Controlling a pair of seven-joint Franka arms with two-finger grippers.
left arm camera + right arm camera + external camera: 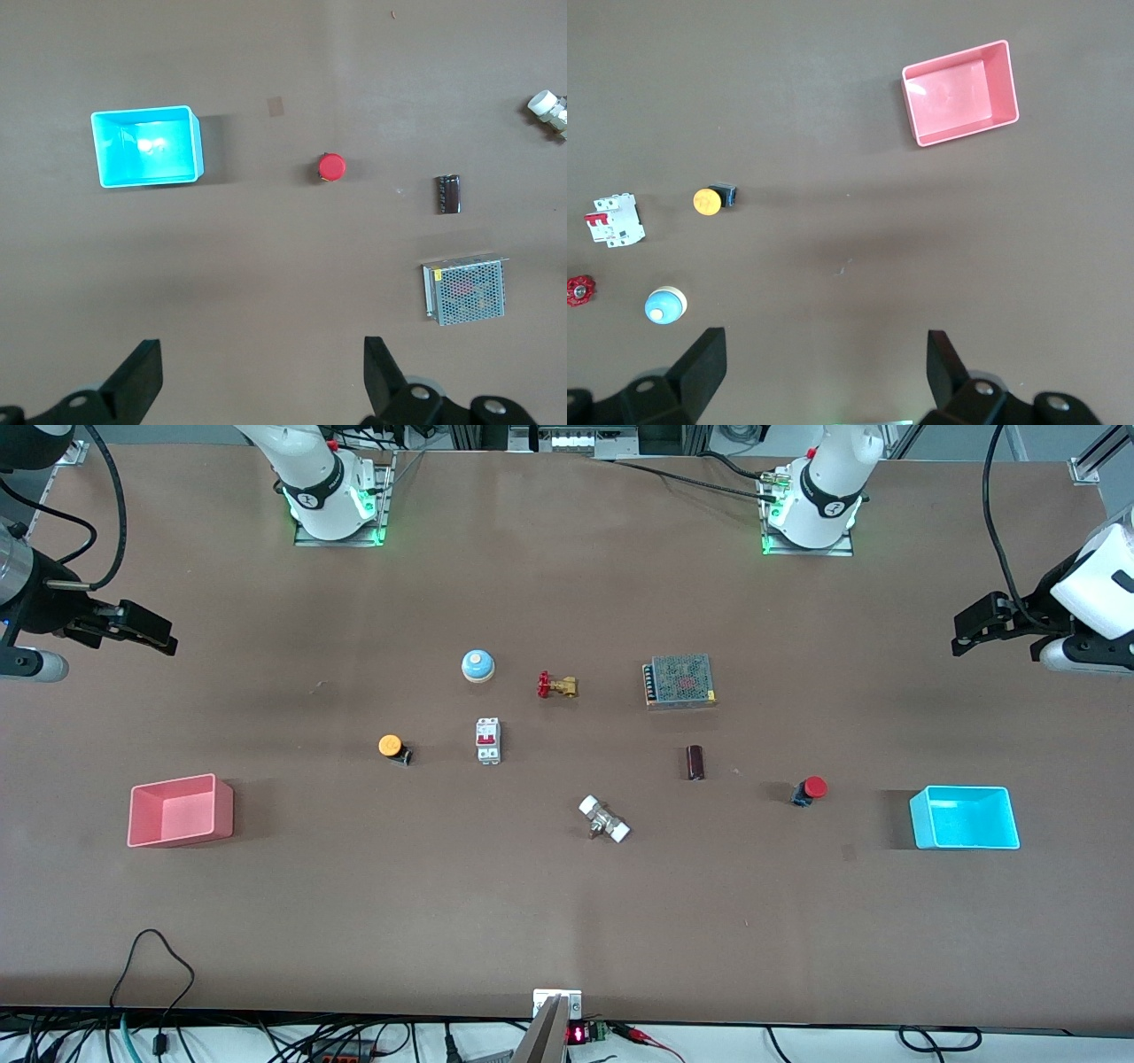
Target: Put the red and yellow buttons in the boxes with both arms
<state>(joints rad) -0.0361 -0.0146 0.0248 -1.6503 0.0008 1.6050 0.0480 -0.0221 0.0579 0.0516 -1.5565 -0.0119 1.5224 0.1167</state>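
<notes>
Red button [811, 788] body half-hidden under cap; left gripper [263, 376], right gripper [825, 372] edge-cropped.

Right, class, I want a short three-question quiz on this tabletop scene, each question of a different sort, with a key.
1. True or false: the round red-capped push-button already lies inside the cyan plastic bin.
2. Which bin is closer to the round yellow-orange-capped push-button: A the cyan one, B the pink plastic bin?
3. Fill in: the left pincer and right pincer are both ____.

Key: 1 false; 2 B; 3 open.
</notes>
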